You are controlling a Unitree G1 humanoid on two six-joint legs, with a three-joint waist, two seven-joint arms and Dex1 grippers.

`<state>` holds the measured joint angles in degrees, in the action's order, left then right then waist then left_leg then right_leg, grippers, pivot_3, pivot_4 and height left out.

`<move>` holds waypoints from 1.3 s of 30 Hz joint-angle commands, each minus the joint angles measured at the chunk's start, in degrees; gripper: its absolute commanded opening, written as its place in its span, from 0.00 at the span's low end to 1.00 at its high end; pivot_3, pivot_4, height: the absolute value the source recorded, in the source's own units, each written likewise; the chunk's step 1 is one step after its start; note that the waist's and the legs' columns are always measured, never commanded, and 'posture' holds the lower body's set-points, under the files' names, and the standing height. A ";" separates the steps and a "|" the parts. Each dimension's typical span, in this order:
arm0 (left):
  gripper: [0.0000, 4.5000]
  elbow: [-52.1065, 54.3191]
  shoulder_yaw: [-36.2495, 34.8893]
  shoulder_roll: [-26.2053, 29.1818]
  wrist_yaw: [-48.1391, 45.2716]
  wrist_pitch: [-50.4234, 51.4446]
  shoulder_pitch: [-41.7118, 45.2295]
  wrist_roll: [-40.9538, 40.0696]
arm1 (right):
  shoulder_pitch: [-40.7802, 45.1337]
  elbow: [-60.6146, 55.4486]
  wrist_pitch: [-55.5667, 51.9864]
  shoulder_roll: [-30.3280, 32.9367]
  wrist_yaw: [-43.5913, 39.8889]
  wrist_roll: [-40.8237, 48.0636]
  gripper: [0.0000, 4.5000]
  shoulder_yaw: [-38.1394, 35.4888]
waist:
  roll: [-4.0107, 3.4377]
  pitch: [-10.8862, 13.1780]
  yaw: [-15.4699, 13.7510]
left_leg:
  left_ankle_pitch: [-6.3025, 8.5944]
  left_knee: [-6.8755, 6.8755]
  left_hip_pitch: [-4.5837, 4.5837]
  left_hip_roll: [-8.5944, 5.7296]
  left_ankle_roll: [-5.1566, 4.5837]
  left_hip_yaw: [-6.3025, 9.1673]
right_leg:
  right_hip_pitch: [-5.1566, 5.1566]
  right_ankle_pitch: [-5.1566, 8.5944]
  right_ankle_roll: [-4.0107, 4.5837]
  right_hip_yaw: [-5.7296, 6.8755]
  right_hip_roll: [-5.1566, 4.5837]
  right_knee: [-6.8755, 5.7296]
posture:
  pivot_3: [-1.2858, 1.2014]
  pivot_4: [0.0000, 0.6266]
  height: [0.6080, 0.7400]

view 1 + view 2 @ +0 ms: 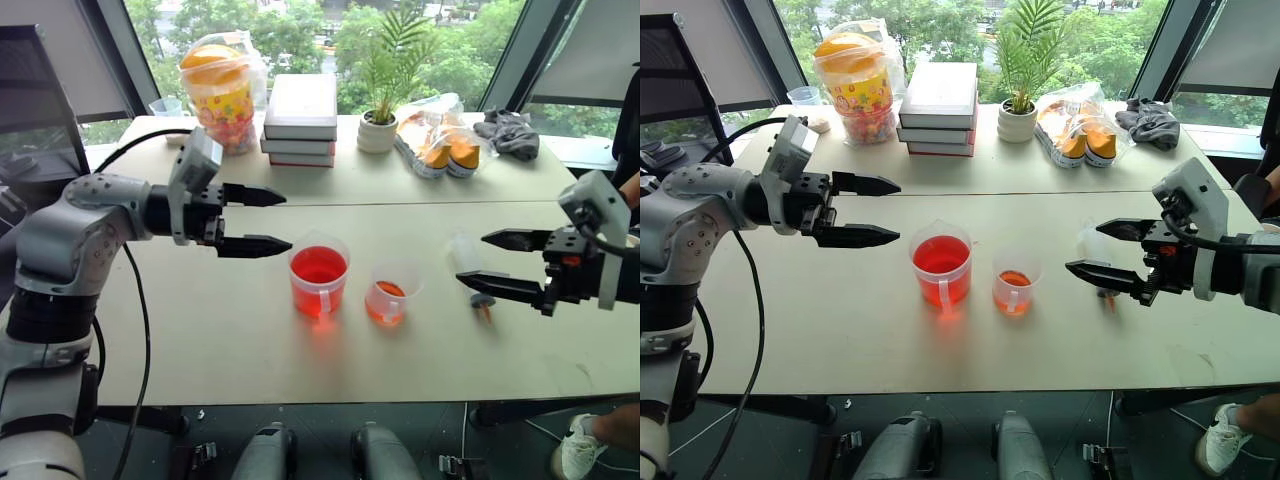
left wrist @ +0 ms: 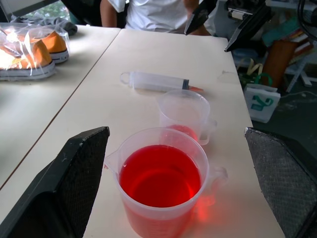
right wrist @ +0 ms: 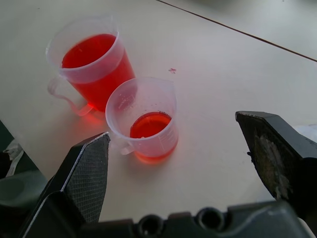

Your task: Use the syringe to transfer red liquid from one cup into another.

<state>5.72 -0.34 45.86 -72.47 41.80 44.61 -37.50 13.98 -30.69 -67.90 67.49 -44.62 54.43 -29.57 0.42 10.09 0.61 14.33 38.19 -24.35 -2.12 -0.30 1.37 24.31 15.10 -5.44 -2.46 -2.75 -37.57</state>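
1. Fingers on both sides are spread wide with nothing between them. The left gripper (image 1: 262, 220) hangs above the table to the left of the cups, pointing across toward them; the right gripper (image 1: 505, 264) hangs at the right, pointing back toward the cups.

2. Under and just beyond the right gripper lies the syringe (image 2: 157, 82), flat on the table (image 1: 200, 340), its orange-tinted tip toward the table's near side and its ring-topped plunger end away. Nothing touches it, and the barrel looks empty.

3. Further in, the larger cup (image 1: 319, 274) stands upright, holding red liquid (image 2: 159, 175) to well over half its height. Just beside it, on the syringe's side, stands the smaller cup (image 1: 388, 296), with only a shallow layer of red in the bottom. The two cups are close but seem not to touch.

4. Judged from this, the task is at its start or between draws: the syringe has yet to be picked up.

5. Next, the right gripper would need to come down over the barrel and close on it, since it lies nearest. Working the plunger will likely call for the left gripper too.

6. At the table's far side sit stacked books (image 1: 302, 118), a potted plant (image 1: 381, 118) and bagged shoes (image 1: 440, 145).
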 commanded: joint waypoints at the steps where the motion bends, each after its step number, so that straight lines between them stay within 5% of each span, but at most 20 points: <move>1: 1.00 0.91 -0.57 -0.46 0.01 -1.07 0.33 -0.25 | 2.09 2.60 -0.67 2.17 1.65 -1.50 0.99 1.61 | 0.00 0.00 0.01 | 0.00 0.00 0.00 0.00 0.00 0.00 | 0.00 0.00 0.00 0.00 0.00 0.00 | 0.52 0.24 1.00; 7: 1.00 -0.08 0.37 -2.02 -0.43 -2.23 0.88 0.47 | 13.21 13.88 -8.19 3.68 4.99 -4.72 0.99 15.23 | 0.00 0.00 0.13 | 0.00 0.01 0.01 0.00 0.00 -0.02 | 0.00 0.00 0.01 -0.02 -0.01 0.00 | 0.52 0.24 1.00; 13: 1.00 -0.64 1.25 -3.75 -0.47 -3.74 0.89 1.23 | 32.72 33.45 -15.08 -2.89 8.61 -15.33 0.99 32.91 | -0.01 0.00 0.25 | 0.00 -0.05 0.00 0.01 0.01 -0.09 | 0.10 0.00 0.03 -0.09 -0.03 0.01 | 0.52 0.24 1.00; 19: 1.00 0.52 0.90 -4.83 0.55 -4.07 -0.50 1.26 | 41.83 49.97 -10.84 -8.47 5.74 -26.61 0.99 46.49 | 0.00 0.00 0.03 | 0.00 -0.16 -0.15 -0.02 0.01 -0.11 | 0.23 0.00 0.02 -0.08 -0.04 0.16 | 0.52 0.24 1.00; 32: 1.00 3.23 -0.11 -5.19 3.02 -4.02 -3.00 0.54 | 49.61 72.81 0.19 -21.27 -3.23 -42.64 0.99 56.42 | 0.01 -0.01 0.33 | 0.00 -0.10 -0.08 -0.04 0.00 -0.15 | 0.18 -0.02 0.00 -0.08 0.01 0.08 | 0.52 0.24 1.00; 35: 1.00 3.36 -0.11 -5.22 3.19 -4.26 -3.22 0.59 | 50.44 75.40 1.24 -22.66 -4.95 -44.97 0.81 56.26 | 0.02 -0.01 0.39 | 0.00 -0.06 -0.03 -0.04 0.00 -0.15 | 0.14 -0.02 0.00 -0.08 0.02 0.03 | 0.52 0.24 1.00; 39: 1.00 3.18 -0.01 -5.32 3.20 -4.55 -3.11 0.73 | 50.79 75.89 1.34 -23.26 -7.13 -47.29 0.37 55.90 | 0.02 -0.02 0.50 | 0.00 -0.07 -0.02 -0.03 0.01 -0.14 | 0.15 -0.02 0.00 -0.08 0.05 -0.01 | 0.52 0.24 1.00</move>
<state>7.38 1.02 40.32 -69.51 38.22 41.13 -36.27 64.12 45.11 -66.64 44.86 -50.44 7.96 26.54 0.43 10.08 1.11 14.33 38.12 -24.37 -2.14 -0.29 1.24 24.46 15.08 -5.44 -2.54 -2.69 -37.58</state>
